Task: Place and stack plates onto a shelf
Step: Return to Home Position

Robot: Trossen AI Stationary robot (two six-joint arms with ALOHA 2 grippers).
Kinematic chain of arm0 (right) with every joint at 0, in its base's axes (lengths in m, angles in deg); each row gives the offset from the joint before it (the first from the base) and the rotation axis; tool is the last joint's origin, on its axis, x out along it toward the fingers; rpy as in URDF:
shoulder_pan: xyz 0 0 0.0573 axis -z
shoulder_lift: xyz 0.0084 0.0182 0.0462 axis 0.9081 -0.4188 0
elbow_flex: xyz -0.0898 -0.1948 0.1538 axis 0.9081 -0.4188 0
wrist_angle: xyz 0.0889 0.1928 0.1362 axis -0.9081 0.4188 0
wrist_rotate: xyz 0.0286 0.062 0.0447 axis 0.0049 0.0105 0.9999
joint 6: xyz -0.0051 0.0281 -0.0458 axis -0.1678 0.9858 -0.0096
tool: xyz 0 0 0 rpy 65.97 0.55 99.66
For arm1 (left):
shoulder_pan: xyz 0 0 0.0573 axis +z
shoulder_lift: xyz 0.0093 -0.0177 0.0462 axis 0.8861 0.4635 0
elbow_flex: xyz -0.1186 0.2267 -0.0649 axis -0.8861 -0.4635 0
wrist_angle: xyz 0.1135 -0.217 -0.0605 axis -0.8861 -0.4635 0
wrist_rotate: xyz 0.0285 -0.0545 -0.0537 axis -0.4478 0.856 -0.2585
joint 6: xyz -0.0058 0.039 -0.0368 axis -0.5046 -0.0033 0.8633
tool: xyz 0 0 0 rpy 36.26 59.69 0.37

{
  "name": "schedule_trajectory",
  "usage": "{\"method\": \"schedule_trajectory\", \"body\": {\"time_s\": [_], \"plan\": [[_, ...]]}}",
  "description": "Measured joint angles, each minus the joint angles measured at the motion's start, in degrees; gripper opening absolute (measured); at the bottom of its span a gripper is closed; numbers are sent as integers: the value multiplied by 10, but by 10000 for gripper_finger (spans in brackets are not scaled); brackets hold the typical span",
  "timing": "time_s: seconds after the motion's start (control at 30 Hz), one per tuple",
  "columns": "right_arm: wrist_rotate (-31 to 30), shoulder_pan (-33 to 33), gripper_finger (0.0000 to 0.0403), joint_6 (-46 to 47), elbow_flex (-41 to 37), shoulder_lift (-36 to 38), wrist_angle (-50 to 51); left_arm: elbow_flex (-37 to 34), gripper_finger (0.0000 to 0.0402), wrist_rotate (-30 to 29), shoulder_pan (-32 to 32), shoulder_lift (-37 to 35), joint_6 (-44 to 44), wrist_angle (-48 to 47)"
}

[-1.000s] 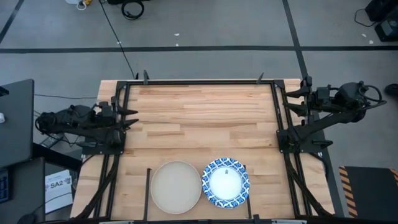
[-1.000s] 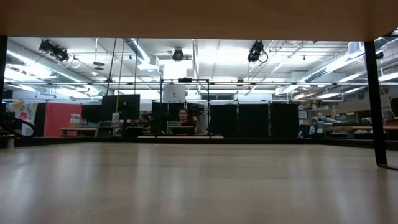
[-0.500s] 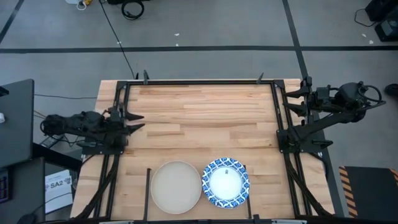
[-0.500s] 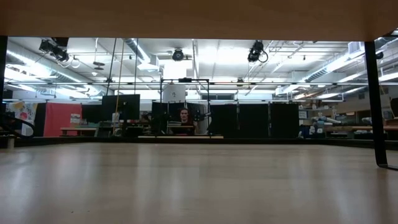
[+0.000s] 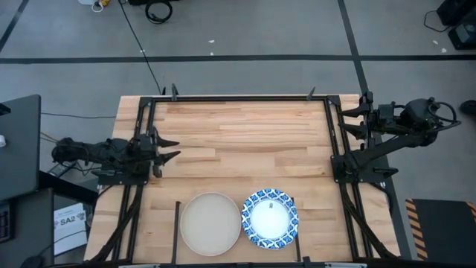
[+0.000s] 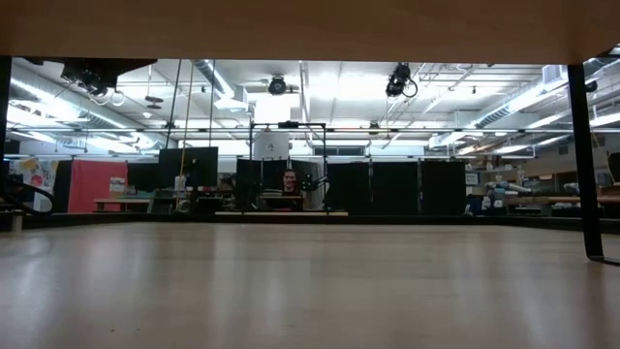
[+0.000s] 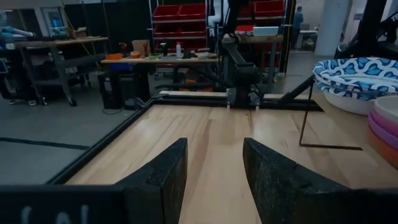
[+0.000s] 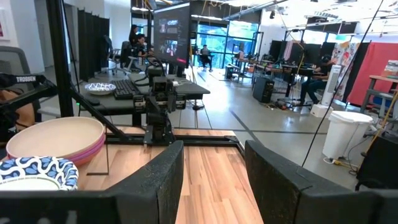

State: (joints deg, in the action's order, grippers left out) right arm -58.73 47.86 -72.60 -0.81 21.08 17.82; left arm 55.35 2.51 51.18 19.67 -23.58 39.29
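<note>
High view: we log the beige plate and the blue-rimmed plate side by side at the shelf's near edge. The left gripper sits at the left edge and the right gripper at the right edge.
Low view: a person is in the room beyond.
Wrist views: both grippers have their fingers spread and hold nothing.

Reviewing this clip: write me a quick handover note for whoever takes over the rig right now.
Left gripper: jaws open, empty, over the left edge of the table.
Right gripper: jaws open, empty, arm folded back at the right edge.
Plates: beige-topped stack and blue-rimmed stack side by side on the shelf.
Done: no loose plates on the shelf; all that show there are stacked.
Left: probably only parking the left arm like the right one.
</note>
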Motion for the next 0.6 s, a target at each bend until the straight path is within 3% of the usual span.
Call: {"method": "schedule_trajectory", "body": {"time_s": [0.27, 0.6], "plan": [[0, 0, 176, 0, 0, 0, 1, -33, 162, 1, 0, 0, 0, 23], [0, 0, 176, 0, 0, 0, 1, -57, 162, 70, 0, 0, -26, 55]]}}
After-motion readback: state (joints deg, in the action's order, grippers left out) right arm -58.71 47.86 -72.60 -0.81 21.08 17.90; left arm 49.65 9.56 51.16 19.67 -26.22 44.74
